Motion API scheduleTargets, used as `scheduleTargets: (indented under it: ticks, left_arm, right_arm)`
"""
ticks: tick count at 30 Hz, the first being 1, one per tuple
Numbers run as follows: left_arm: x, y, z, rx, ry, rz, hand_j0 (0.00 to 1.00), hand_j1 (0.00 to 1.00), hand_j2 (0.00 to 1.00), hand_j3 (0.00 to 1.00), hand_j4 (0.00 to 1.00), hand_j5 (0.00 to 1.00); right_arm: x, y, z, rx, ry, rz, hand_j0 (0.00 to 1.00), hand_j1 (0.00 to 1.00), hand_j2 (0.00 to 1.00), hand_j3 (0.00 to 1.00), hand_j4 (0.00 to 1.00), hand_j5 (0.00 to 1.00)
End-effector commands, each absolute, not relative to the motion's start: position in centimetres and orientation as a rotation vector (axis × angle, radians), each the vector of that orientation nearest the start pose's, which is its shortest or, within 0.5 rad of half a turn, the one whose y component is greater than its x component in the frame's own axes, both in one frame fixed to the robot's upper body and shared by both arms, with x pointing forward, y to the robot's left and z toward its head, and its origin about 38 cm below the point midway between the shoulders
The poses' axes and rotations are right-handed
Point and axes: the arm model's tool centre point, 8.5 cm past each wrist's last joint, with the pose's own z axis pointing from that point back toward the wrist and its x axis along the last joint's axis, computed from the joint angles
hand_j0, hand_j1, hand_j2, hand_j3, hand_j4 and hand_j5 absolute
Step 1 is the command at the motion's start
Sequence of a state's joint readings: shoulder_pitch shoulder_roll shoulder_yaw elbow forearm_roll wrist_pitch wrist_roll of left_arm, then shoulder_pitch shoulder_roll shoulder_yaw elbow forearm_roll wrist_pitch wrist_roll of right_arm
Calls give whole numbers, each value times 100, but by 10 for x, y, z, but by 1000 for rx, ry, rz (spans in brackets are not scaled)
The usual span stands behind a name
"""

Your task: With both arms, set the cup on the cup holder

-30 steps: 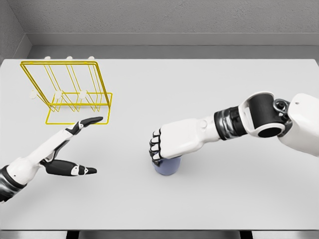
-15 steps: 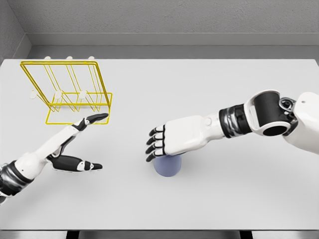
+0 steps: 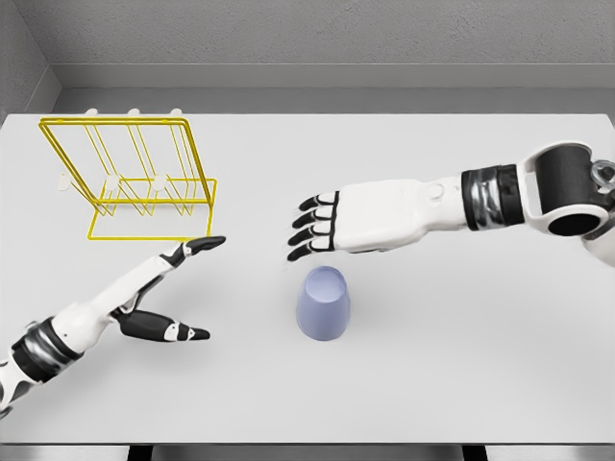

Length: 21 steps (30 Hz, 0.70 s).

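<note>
Grey tabletop (image 3: 461,384): cup (image 3: 323,303) standing free mid-table, right hand (image 3: 332,223) open above it, left hand (image 3: 159,293) open empty near yellow cup holder (image 3: 130,182); just released, right hand pulling away.

No text, label, brand, number or sign could be read anywhere, neither on the cup (image 3: 323,303), the cup holder (image 3: 130,180) nor the counter (image 3: 404,163).
</note>
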<state>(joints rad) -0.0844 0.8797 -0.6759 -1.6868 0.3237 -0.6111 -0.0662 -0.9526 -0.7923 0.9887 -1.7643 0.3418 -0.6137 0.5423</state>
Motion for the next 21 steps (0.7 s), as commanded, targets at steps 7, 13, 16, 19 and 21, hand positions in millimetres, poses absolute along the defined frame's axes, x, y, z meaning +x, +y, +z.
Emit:
scheduleTargets:
  ticks: [7, 13, 16, 19, 21]
  left_arm:
    - [305, 269, 123, -459, -1773, -848, 100, 100, 100, 100, 100, 100]
    - [309, 249, 127, -568, -1767, -776, 100, 100, 100, 100, 100, 100]
    - [313, 240, 130, -587, -1789, -768, 100, 100, 100, 100, 100, 100]
    - [316, 231, 132, -606, -1800, -782, 100, 100, 100, 100, 100, 100]
    - [320, 226, 135, -613, -1815, -789, 100, 100, 100, 100, 100, 100]
  right_arm:
    - [415, -274, 329, 502, 2243, -2663, 100, 100, 100, 100, 100, 100]
    - [405, -310, 311, 351, 2559, -2609, 100, 100, 100, 100, 100, 100]
    - [394, -322, 281, 275, 2725, -2572, 100, 100, 100, 100, 100, 100]
    - [393, -318, 272, 235, 2779, -2536, 100, 100, 100, 100, 100, 100]
    - [392, -329, 273, 284, 2822, -2508, 100, 100, 100, 100, 100, 100]
